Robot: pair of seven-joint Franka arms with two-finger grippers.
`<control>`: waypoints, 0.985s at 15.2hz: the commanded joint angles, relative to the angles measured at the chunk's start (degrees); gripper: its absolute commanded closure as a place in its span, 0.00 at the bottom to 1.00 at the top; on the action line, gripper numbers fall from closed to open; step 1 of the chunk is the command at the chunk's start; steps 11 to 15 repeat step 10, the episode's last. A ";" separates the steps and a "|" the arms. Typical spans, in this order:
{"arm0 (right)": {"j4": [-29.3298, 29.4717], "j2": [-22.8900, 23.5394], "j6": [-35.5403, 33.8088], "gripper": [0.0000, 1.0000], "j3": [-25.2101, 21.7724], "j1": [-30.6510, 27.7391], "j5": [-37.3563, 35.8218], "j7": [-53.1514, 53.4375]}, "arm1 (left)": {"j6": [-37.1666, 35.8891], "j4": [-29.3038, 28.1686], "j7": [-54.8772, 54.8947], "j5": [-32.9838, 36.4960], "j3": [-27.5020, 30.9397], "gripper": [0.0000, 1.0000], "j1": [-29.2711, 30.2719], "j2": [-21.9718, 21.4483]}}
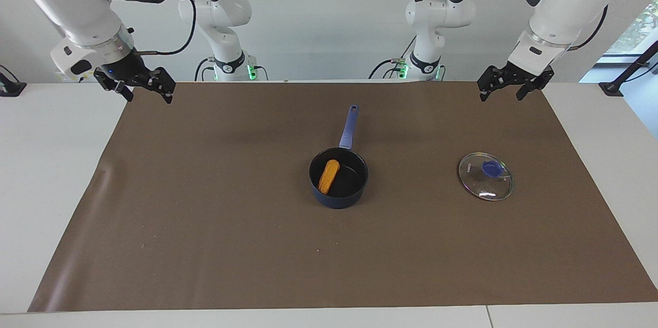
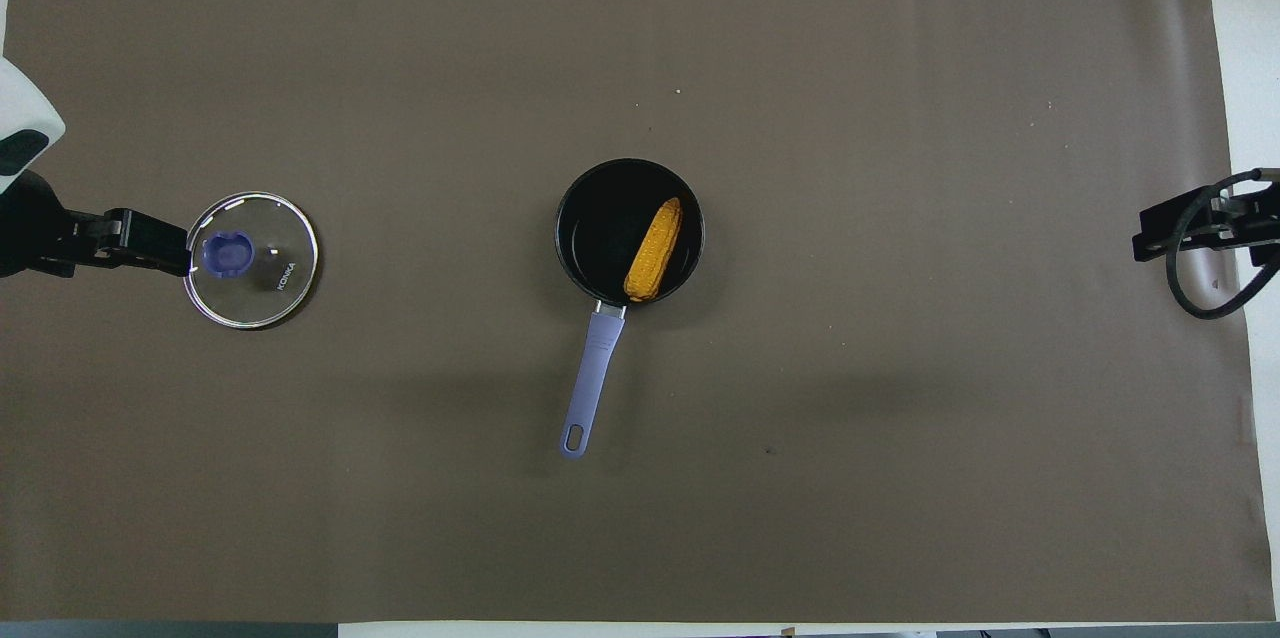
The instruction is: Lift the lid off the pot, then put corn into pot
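Although both arms hang raised at the desk's (image 1: 61,189) corners nearest the robots, the facing view suggests the task is done: the corn (image 1: 329,176) lies in the pot (image 1: 338,178), and the lid (image 1: 486,176) rests flat on the brown mat (image 1: 205,215), toward the left arm's end. The left gripper (image 1: 509,85) and right gripper (image 1: 140,86) are empty, jaws apart.

From overhead, the corn's long axis runs roughly along the pot's handle (image 2: 592,383), which points toward the robots. The left gripper (image 2: 150,240) overlaps the lid's (image 2: 252,260) rim only in appearance; it is the nearer arm. No further move seems needed.
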 commanded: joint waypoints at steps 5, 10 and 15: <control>-0.25 -0.15 -0.26 0.00 0.46 -0.68 0.03 -0.81 | 0.35 1.26 -0.19 -0.84 0.40 0.00 0.01 0.40; -0.16 -0.15 -0.26 0.00 0.46 -0.68 0.03 -0.81 | 0.26 1.00 -0.02 -0.84 0.40 0.00 0.01 0.31; -0.16 -0.15 -0.26 0.00 0.46 -0.68 0.03 -0.81 | 0.26 1.00 -0.02 -0.84 0.40 0.00 0.01 0.31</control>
